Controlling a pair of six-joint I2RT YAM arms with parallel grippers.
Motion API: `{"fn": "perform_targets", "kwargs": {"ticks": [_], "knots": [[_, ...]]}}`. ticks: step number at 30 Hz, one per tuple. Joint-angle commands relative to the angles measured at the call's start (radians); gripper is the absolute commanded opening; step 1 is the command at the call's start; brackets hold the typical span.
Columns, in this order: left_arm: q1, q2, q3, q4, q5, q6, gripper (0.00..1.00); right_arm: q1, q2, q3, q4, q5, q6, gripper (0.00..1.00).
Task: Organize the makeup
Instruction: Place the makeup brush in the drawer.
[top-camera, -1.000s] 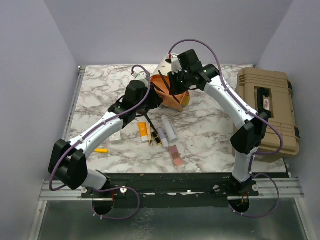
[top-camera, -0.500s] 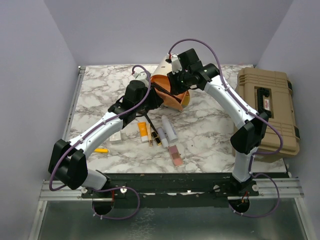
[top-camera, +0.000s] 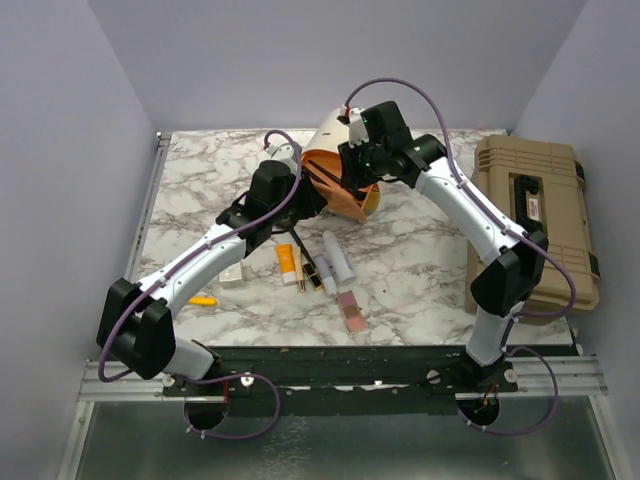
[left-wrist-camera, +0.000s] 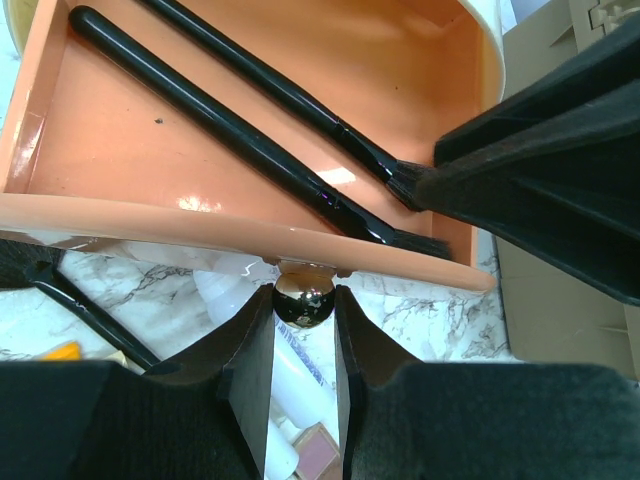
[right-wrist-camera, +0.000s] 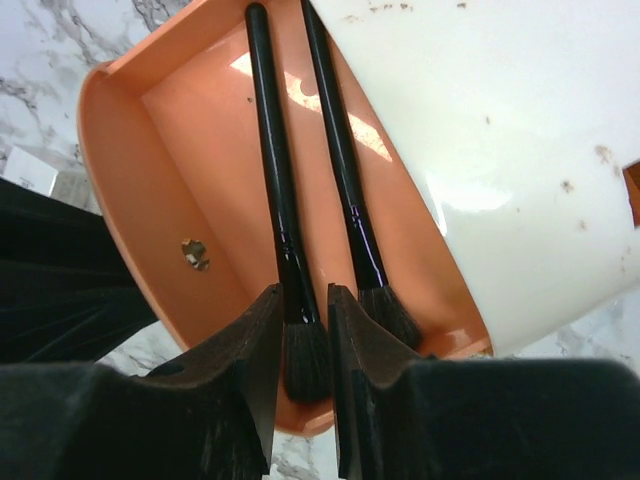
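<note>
Marble tabletop between plain lavender walls carries everything, with a tan toolbox off at its right edge. At the back lies the cream case, its orange drawer pulled out toward the arms.

Left tool is closed on the drawer's small metal knob, one finger on each side. That grip reads as a brace, holding the drawer out and steady so the other arm can work inside it.

Two black brushes lie side by side along the drawer floor, bristles toward the knob end. Right tool hangs over the bristle end of the left one, jaws only a narrow gap apart with the brush head in that gap. I cannot tell whether the fingers pinch it or stand just clear of it.

The makeup is not yet in the case. It sits on the tabletop near the left arm:
- an orange tube
- lipsticks
- white tubes
- a pink palette nearest the bases
- a white compact partly under the left forearm

Lying close in front of the drawer, they should be a short reach, so most of the sorting appears to lie ahead.
</note>
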Motion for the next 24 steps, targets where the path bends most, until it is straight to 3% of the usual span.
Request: {"fn": "perform_targets", "kwargs": {"ticks": [1, 6, 11, 24], "knots": [[-0.003, -0.035, 0.018, 0.014, 0.027, -0.001, 0.16, 0.004, -0.099, -0.056, 0.119, 0.000, 0.058, 0.30], [-0.003, -0.056, -0.001, 0.014, -0.031, 0.000, 0.43, 0.003, -0.204, -0.186, 0.258, -0.009, 0.095, 0.31], [-0.002, -0.053, 0.009, 0.017, -0.032, -0.005, 0.58, 0.004, -0.282, -0.280, 0.365, -0.062, 0.145, 0.33], [-0.003, -0.123, -0.042, 0.030, -0.022, 0.045, 0.80, 0.004, -0.403, -0.432, 0.485, 0.083, 0.217, 0.37]]}}
